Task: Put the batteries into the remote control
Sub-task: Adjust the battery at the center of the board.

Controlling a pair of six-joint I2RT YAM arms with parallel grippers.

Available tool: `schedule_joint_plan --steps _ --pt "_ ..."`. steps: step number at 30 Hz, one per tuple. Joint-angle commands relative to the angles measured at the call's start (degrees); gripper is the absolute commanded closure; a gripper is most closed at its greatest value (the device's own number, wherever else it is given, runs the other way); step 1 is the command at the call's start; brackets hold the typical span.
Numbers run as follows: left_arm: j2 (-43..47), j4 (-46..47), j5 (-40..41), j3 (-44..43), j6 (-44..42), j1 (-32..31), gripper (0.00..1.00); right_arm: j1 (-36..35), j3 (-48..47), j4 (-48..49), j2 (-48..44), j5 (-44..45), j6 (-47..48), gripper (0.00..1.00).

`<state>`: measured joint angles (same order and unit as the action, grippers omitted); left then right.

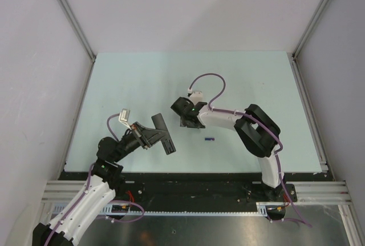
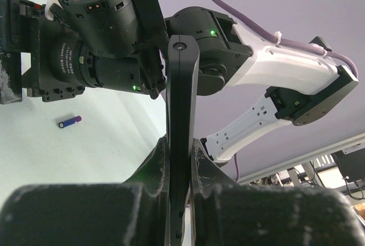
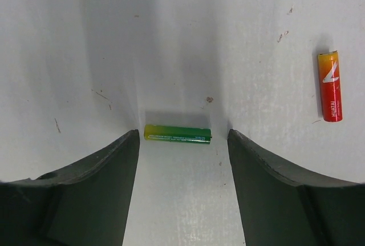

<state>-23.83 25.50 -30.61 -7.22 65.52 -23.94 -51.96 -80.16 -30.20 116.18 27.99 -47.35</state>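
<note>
White walls close in a pale green counter [image 1: 142, 75], and every battery in sight lies loose on it, so by my reading the loading proper has not begun.

The left pincer [image 2: 181, 160] is clenched on the remote control [image 2: 182, 115], holding the slim black bar up off the counter, edge-on to its own camera. That part, getting the remote in hand, looks done. The open battery recess shows in the top view, at the remote's lower end, so I can tell that it faces up.

The right pincer [image 1: 189, 121] hangs low over the counter with its jaws apart, grasping nothing. The green battery [image 3: 177, 133] lies flat between the two fingers, lengthwise across the gap, one end just beside the left finger and the other short of the right finger. The red battery [image 3: 329, 86] lies off to one side, well apart. A blue-purple battery [image 1: 209, 139] rests on the counter between the two arms, untouched.

Left to do: grip the green battery, carry it to the remote and seat it, then the same for the red.
</note>
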Motion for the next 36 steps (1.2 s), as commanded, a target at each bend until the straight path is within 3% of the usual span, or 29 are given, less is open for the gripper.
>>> schedule_joint_plan --steps 1,15,18,28,31,36 --pt "0.5 1.1 0.0 0.4 -0.3 -0.4 1.00 0.5 -0.9 -1.0 2.0 -0.7 0.4 0.33" --pt "0.5 1.0 0.1 0.5 -0.3 -0.4 1.00 0.3 -0.9 -0.8 2.8 -2.1 0.9 0.46" --pt "0.5 1.0 0.2 0.5 -0.4 -0.4 1.00 0.2 -0.9 -0.9 2.6 -2.1 1.0 0.57" --pt "0.6 1.0 0.0 0.0 -0.3 -0.3 1.00 -1.3 -0.9 -0.9 -1.9 0.7 6.3 0.62" --pt "0.6 1.0 0.1 -0.2 -0.4 -0.3 1.00 -1.6 -0.8 -0.4 -4.8 1.6 14.3 0.62" --pt "1.8 0.8 0.2 -0.2 -0.1 -0.3 1.00 -1.5 0.9 2.9 -8.2 -1.1 36.8 0.62"
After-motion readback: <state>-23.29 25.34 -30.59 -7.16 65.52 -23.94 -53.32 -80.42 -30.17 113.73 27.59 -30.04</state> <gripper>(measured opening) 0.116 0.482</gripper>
